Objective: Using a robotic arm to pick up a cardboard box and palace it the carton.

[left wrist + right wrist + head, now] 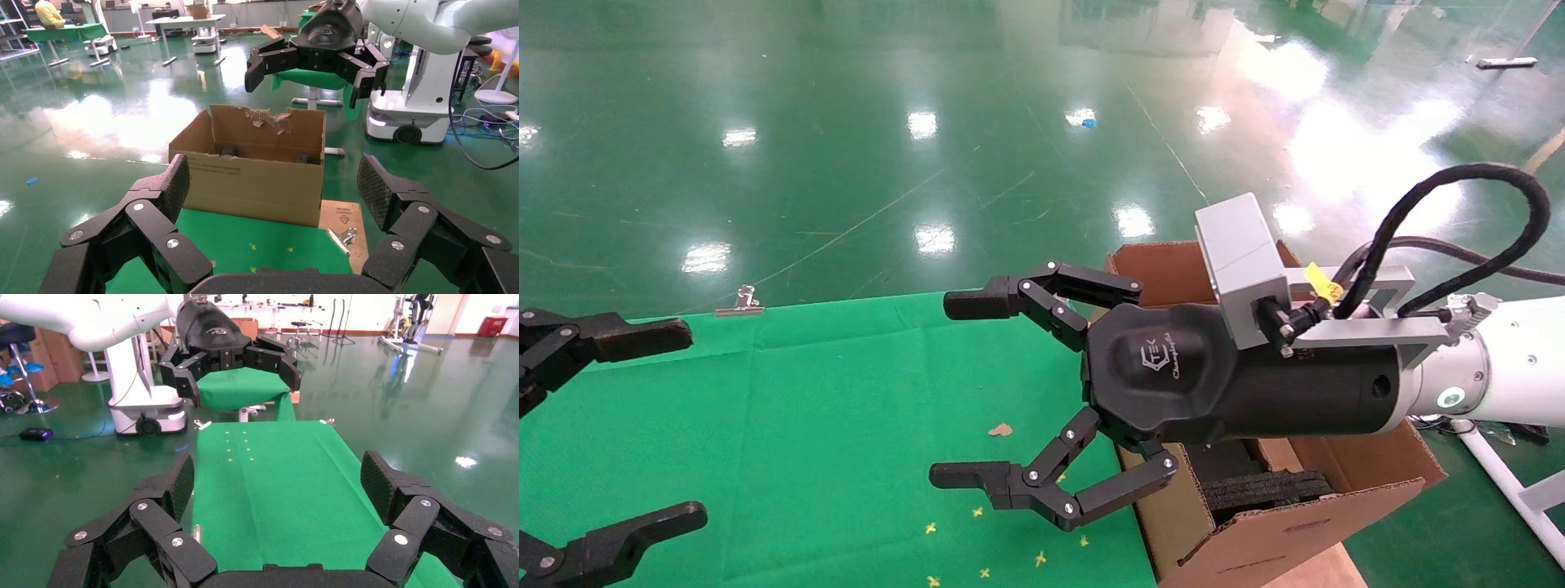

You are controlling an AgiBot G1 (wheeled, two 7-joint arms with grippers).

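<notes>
The cardboard box is in view in the head and left wrist views. The carton [1279,531] stands at the right end of the green table [829,392], flaps up, with black foam [1267,490] inside; the left wrist view shows its torn rim [257,177]. The robotic arm, my right one, reaches in from the right above the carton. Its gripper [956,390] hangs open over the table just left of the carton, with nothing between its fingers. My left gripper [682,425] is open and empty at the table's left end, facing the carton [275,184].
A metal binder clip [740,304] sits on the table's far edge, and another clip [339,236] lies beside the carton on a brown board [343,214]. A small brown scrap [1000,429] and yellow marks lie on the cloth. A white pole [1508,482] stands right of the carton.
</notes>
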